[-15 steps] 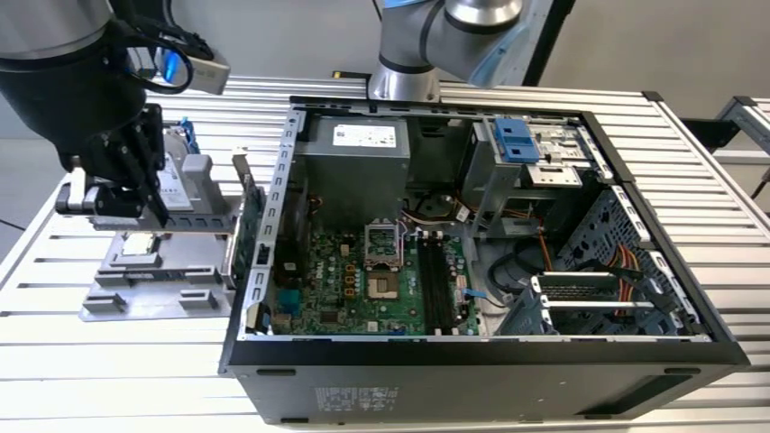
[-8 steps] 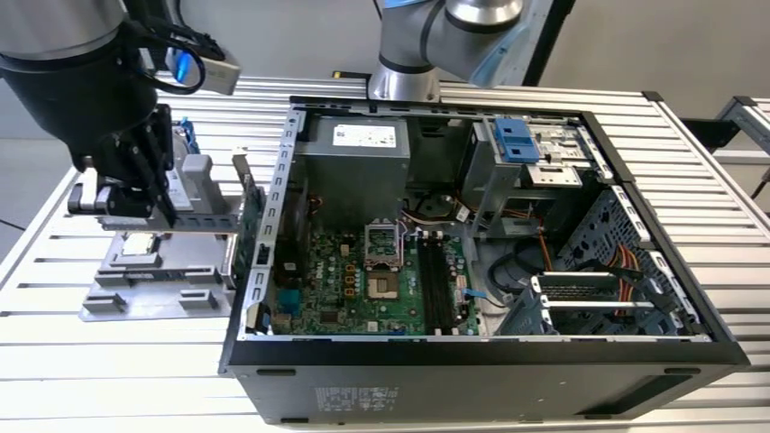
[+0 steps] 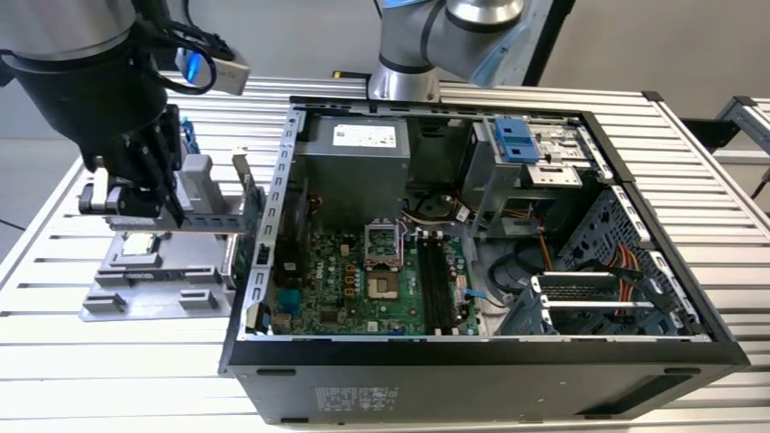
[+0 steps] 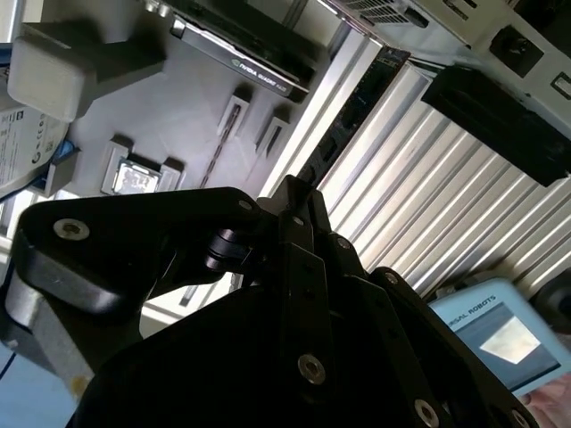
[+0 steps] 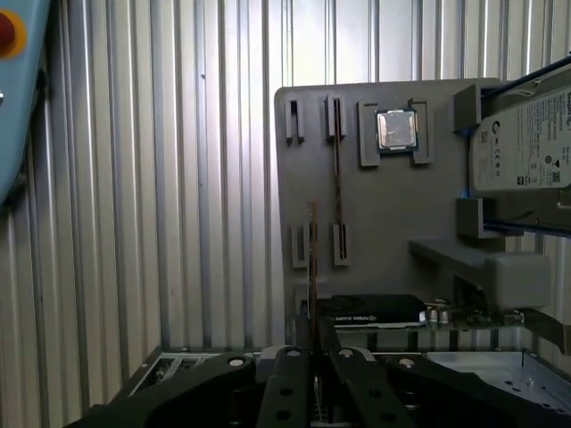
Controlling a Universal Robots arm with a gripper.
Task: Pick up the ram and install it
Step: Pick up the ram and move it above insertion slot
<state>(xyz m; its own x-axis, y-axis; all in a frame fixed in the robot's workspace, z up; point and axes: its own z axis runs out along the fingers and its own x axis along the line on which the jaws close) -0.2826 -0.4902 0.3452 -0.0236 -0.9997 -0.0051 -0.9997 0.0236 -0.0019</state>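
With end effector [image 5: 312, 349] pinching ram [image 5: 311, 267] by its edge over tray [image 5: 384, 218], lift straight and steady, no twisting, clear of second stick [image 5: 336, 178].

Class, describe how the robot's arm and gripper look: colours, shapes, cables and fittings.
The arm is built of silver-grey cylindrical tubes with a pale blue joint cap; its wrist end is black. Black cables loop beside the wrist. The gripper is matt black, made of flat linked bars joined by round silver screws.
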